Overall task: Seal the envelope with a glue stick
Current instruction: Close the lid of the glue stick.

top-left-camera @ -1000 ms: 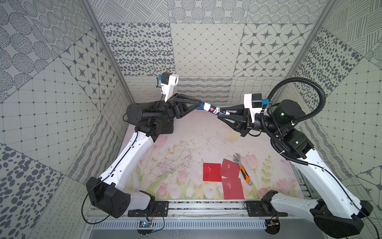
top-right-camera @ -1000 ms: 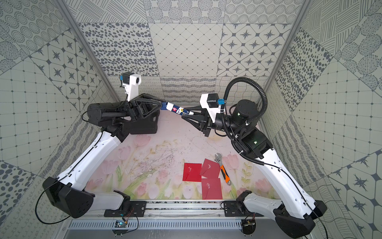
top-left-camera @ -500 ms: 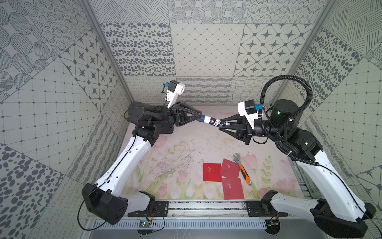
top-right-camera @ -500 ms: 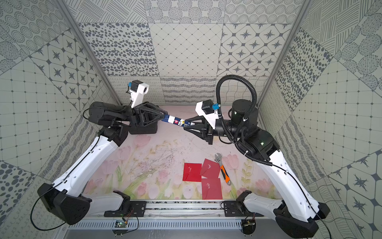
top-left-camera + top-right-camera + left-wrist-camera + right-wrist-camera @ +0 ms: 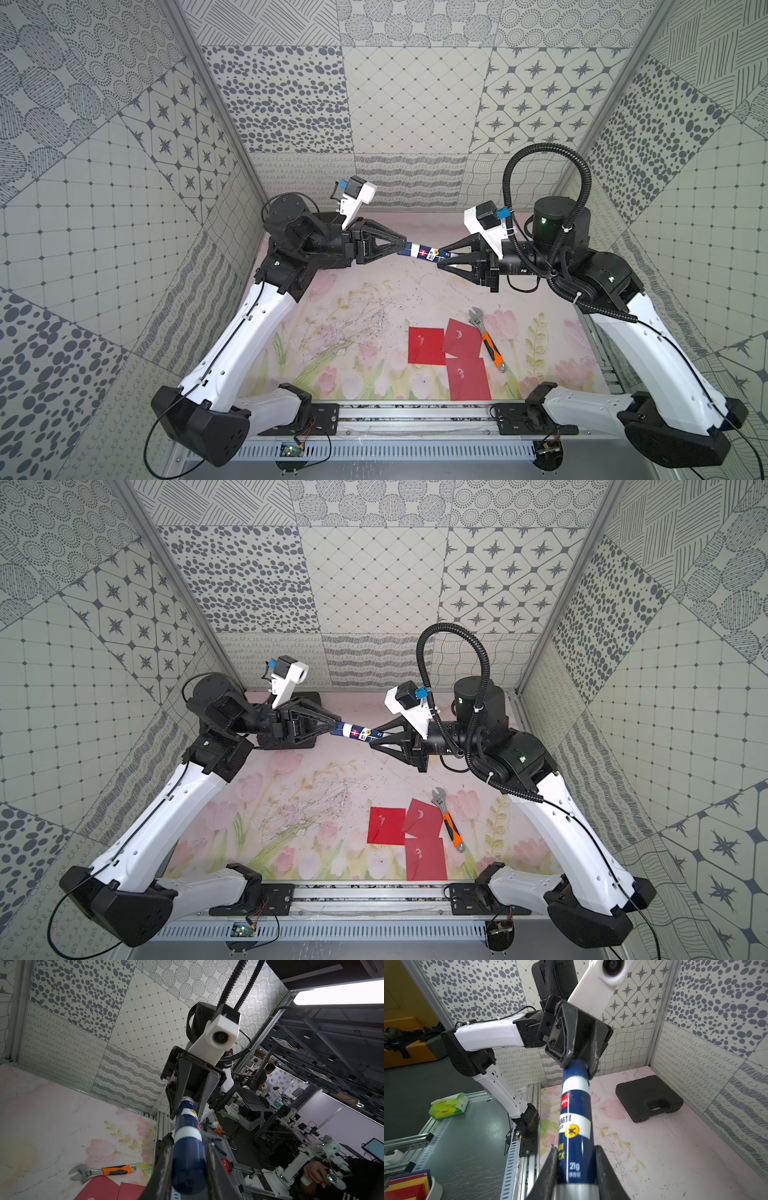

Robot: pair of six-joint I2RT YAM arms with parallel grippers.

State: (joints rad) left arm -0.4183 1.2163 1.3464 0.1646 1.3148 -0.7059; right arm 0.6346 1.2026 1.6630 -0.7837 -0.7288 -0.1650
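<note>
- Patterned grey-and-white panels wall in a floral tabletop (image 5: 353, 316). Both arms meet in mid-air above its far half.
- Left gripper (image 5: 402, 249) is clamped on the dark blue cap end of the glue stick (image 5: 422, 253).
- Right gripper (image 5: 444, 258) is clamped on the labelled body at the opposite end. The stick hangs roughly level between the two, clear of the table.
- This looks like the uncapping step; the right wrist view shows no gap between cap and body.
- Further out, three red envelopes (image 5: 426, 345) lie overlapping near the front edge, well apart from the stick. An orange-handled wrench (image 5: 486, 345) lies just beside them, and a black case (image 5: 650, 1097) sits by the far corner.
- Risk: a pull off the stick's axis could twist the body out of the right fingers, which hold only its tail.
- Risk: a cap that lets go suddenly could jerk the arms apart, and a dropped stick could roll away from the envelopes.
- Label, right wrist view: "21g" is clear. "UE" and "CK" are likely part of "GLUE STICK". The small red logo seems to read "deli". There is a yellow disc with a black cross, and the other characters are too small to read.
</note>
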